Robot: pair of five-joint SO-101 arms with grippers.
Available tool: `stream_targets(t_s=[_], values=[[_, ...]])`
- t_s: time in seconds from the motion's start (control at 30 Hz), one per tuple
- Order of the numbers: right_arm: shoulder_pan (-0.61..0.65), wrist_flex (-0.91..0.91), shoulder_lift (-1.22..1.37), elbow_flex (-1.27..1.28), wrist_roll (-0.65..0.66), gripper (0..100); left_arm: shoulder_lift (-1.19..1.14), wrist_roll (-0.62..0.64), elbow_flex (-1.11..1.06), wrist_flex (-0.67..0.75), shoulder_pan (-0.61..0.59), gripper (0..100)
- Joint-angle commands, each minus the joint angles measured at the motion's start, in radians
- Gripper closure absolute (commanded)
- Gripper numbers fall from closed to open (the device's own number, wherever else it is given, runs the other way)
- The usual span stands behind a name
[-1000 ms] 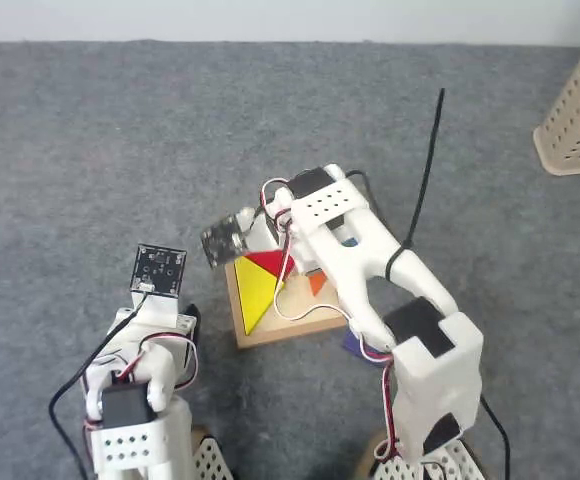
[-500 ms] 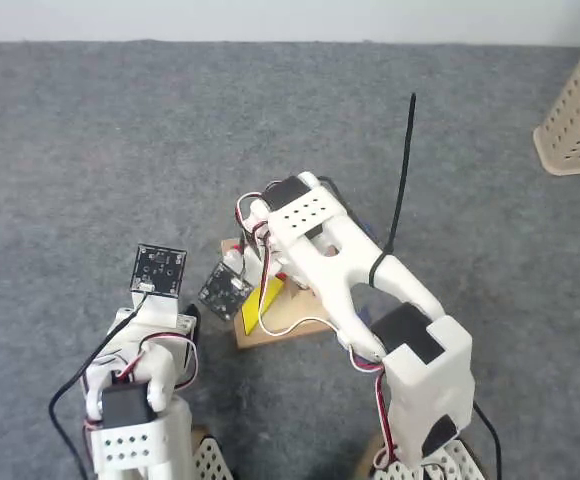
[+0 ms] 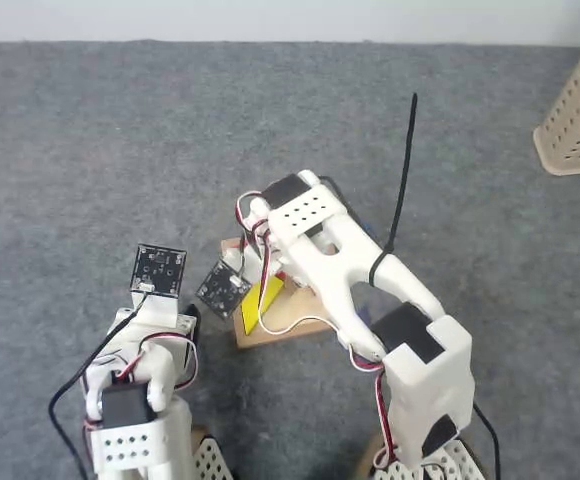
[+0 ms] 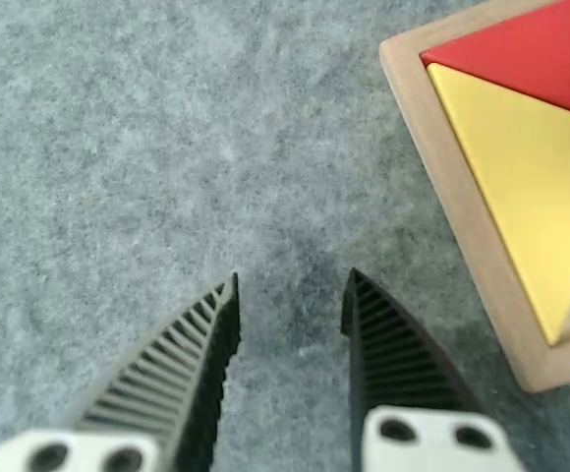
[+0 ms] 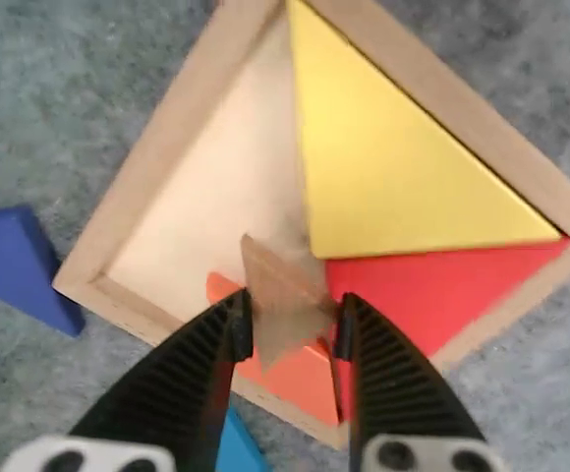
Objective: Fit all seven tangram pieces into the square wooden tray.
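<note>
If the right gripper (image 5: 290,320) drops its held tan piece (image 5: 277,293) crooked, it may land on the orange piece (image 5: 300,379). The left gripper (image 4: 290,305) is partly open, empty.

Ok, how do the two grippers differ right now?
The left gripper hangs over bare carpet beside the tray. The right gripper is above the tray's inside. The left one's jaws stand apart with nothing between them, while the right one's close on a tan piece. Both point down and have dark ridged fingers.
</note>
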State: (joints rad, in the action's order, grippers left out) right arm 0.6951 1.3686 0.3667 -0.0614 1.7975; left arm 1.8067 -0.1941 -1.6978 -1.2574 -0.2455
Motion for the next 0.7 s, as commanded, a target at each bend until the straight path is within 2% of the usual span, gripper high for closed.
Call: stream_targets(t_s=[0.0, 0.2, 0.3, 0.47, 0.57, 0.67], values=[[-0.027, 0.015, -0.022, -0.074, -0.025, 85.8, 0.018, -0.002, 0.012, -0.006, 0.002, 83], [-0.031, 0.016, -0.019, -0.074, -0.037, 86.1, 0.018, -0.002, 0.012, -0.006, 0.002, 83], [-0.044, 0.013, -0.036, -0.095, -0.141, 86.9, 0.018, -0.002, 0.012, -0.006, 0.002, 83], [-0.127, 0.005, -0.097, -0.176, -0.397, 99.1, 0.018, -0.002, 0.012, -0.006, 0.0, 83], [-0.194, 0.015, -0.136, -0.198, -0.591, 98.7, 0.018, -0.002, 0.012, -0.006, 0.0, 83], [-0.228, 0.035, -0.189, -0.192, -0.87, 99.1, 0.018, -0.002, 0.012, -0.006, 0.0, 83]])
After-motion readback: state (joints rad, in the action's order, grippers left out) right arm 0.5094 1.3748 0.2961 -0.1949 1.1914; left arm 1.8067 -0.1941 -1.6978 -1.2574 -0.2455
